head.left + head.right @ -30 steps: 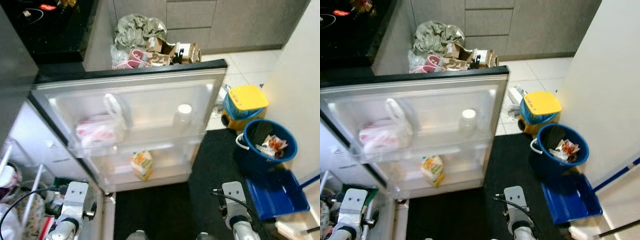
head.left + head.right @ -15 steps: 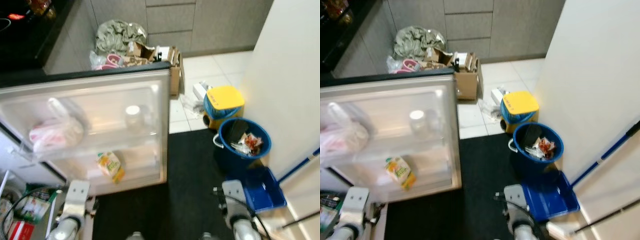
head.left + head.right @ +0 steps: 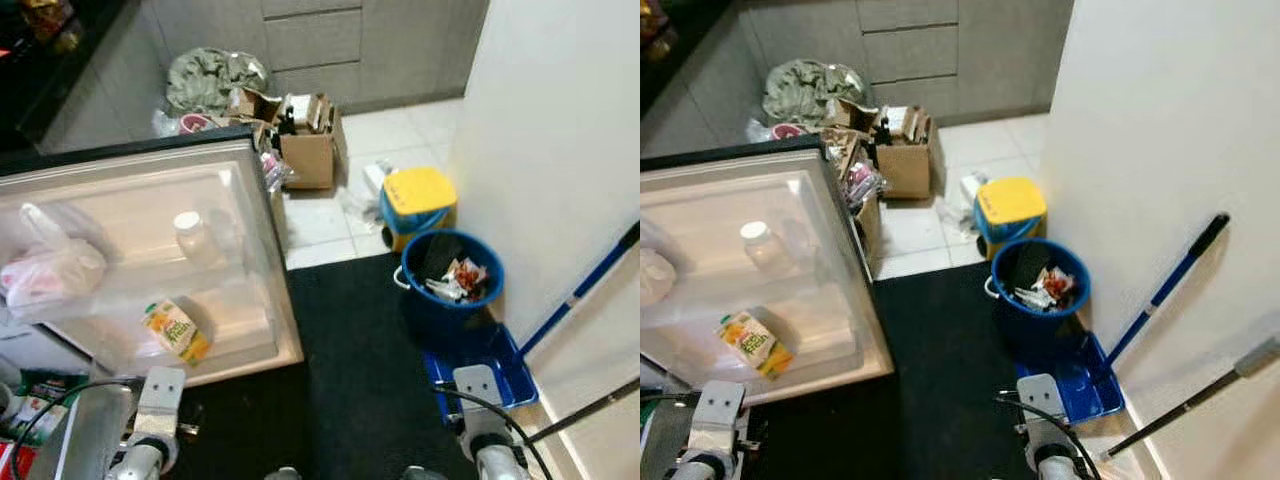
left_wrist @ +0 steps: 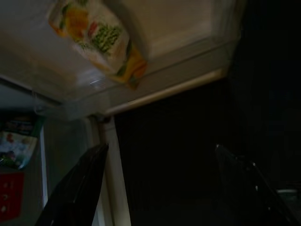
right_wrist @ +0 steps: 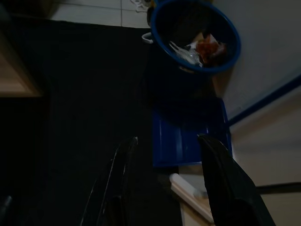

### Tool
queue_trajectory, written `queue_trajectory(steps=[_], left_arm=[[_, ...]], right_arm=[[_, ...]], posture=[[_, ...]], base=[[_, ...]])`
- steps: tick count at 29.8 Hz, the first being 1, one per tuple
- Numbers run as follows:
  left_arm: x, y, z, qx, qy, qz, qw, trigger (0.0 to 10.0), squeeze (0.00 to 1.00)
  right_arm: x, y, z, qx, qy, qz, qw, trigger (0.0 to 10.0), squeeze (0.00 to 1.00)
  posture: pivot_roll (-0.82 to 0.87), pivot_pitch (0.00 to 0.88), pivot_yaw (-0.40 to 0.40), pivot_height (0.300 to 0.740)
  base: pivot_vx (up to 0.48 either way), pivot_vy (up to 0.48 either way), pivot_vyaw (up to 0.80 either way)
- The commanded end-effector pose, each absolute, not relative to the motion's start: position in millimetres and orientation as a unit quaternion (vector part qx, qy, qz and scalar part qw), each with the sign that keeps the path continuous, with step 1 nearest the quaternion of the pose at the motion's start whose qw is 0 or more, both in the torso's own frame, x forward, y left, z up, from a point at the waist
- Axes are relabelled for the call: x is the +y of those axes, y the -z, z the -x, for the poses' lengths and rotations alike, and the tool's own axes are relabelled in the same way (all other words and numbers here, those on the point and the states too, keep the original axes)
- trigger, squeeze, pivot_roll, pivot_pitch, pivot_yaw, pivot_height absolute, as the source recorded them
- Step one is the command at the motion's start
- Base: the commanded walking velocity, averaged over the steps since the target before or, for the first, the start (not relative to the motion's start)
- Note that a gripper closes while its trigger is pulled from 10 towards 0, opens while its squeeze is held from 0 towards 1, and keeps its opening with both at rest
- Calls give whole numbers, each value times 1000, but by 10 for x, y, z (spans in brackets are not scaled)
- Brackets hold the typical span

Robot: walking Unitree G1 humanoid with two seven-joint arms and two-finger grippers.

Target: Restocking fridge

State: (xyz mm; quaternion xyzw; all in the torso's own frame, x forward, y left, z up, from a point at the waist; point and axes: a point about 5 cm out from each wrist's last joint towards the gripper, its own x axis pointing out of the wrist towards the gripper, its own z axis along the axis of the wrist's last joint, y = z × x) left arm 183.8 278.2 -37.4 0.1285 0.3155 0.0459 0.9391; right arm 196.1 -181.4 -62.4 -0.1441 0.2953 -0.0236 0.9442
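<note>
Juice carton [image 3: 176, 331] stands upright in the lower shelf of the fridge door [image 3: 150, 260], at 8 o'clock. Light, crushable; grip its flat sides. Left gripper [image 4: 160, 188] and right gripper [image 5: 164, 183]: fingers apart, empty.

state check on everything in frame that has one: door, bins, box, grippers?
fridge door: open, shelves facing up at the camera
juice carton: standing upright in the lower door shelf
blue bucket: uncovered, holds trash
yellow-lidded bin: lid shut
cardboard box: flaps open
left gripper: open, empty
right gripper: open, empty
</note>
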Motion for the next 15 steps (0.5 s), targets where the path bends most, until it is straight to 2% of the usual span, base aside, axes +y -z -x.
queue_trajectory(steps=[1,15], left_arm=[[2781,402,-1804,323,-49,-124,937,10000,0],[2780,411,-1813,324,-53,-117,937,10000,0]], right_arm=[[-1781,633,-1953,296,21,139,945,10000,0],[-1779,616,-1973,289,17,149,946,10000,0]], posture=[[-5,91,19,740],[-6,90,18,740]], base=[[0,0,0],[0,0,0]])
